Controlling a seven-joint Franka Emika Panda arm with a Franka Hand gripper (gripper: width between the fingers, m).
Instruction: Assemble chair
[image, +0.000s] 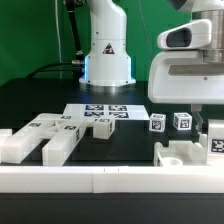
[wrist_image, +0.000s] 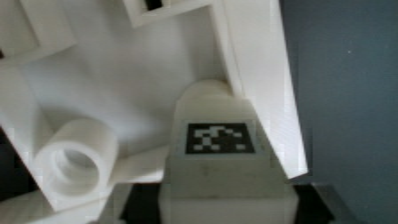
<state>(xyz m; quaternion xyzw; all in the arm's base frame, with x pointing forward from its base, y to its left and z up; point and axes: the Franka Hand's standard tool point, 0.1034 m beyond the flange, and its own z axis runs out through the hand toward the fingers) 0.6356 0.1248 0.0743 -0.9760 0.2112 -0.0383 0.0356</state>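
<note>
My gripper (image: 211, 128) hangs at the exterior view's right, and its jaws are shut on a tall white chair block (image: 214, 142) that carries a square tag. Seen from the wrist, that block (wrist_image: 217, 140) fills the space between the dark fingers (wrist_image: 146, 205) of the gripper (wrist_image: 222, 208). It stands against a larger white slotted chair piece (wrist_image: 71, 160) with a round hole, also seen low on the table (image: 180, 156). Two small tagged cubes (image: 157, 122) (image: 182, 121) stand just behind. More chair blocks (image: 58, 138) lie at the exterior view's left.
The marker board (image: 98, 112) lies flat mid-table in front of the robot base (image: 107, 60). A long white border rail (image: 100, 180) runs along the front edge. A blocky white piece (image: 100, 127) sits by the marker board's near edge.
</note>
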